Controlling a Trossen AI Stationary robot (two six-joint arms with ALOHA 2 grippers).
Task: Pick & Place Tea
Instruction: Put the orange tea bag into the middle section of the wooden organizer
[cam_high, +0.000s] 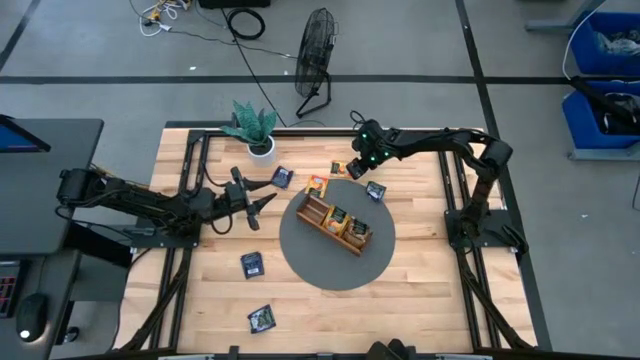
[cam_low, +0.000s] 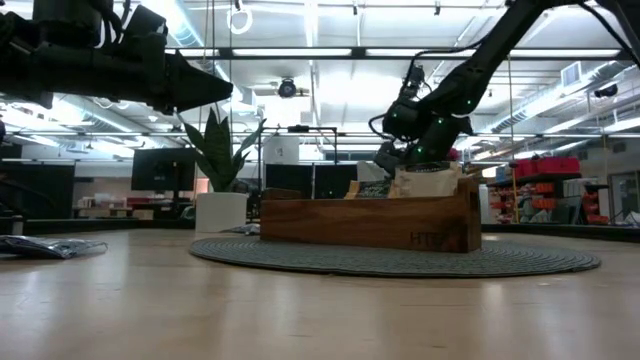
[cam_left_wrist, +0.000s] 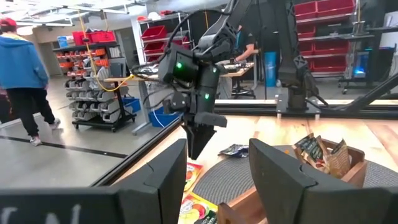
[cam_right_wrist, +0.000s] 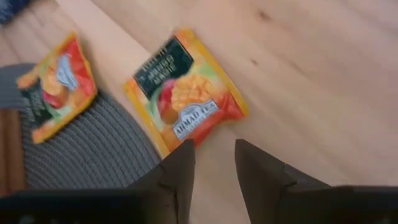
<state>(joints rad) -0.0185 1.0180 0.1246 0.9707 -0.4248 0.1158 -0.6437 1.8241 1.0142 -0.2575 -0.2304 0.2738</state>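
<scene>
Progress was judged partial. The wooden tray, set diagonally on the round grey mat at desk centre, was seen to hold several sachets already; at least two orange-yellow ones showed in its compartments from above, and pale ones stood up out of it in the low view. Exact count in the tray could not be told.

Still loose on the desk: a dark sachet near the potted plant, a dark sachet left of the mat, another toward the near edge, a dark one at the mat's far-right rim, an orange sachet at the mat's far edge, and a mango sachet just beyond it. Approx. half the job was therefore judged outstanding.

The right gripper was recorded hovering over the far side of the mat, jaws apart w/ a narrow gap and nothing between them. In the right wrist view the mango sachet lay flat on bare wood just ahead of the jaw tips, its corner near the gap but apart from both; no contact was seen. A second orange sachet lay partly on the mat beside it.

The left gripper was held above the desk left of the mat, jaws apart and empty, pointed toward the tray; judged waiting.
</scene>
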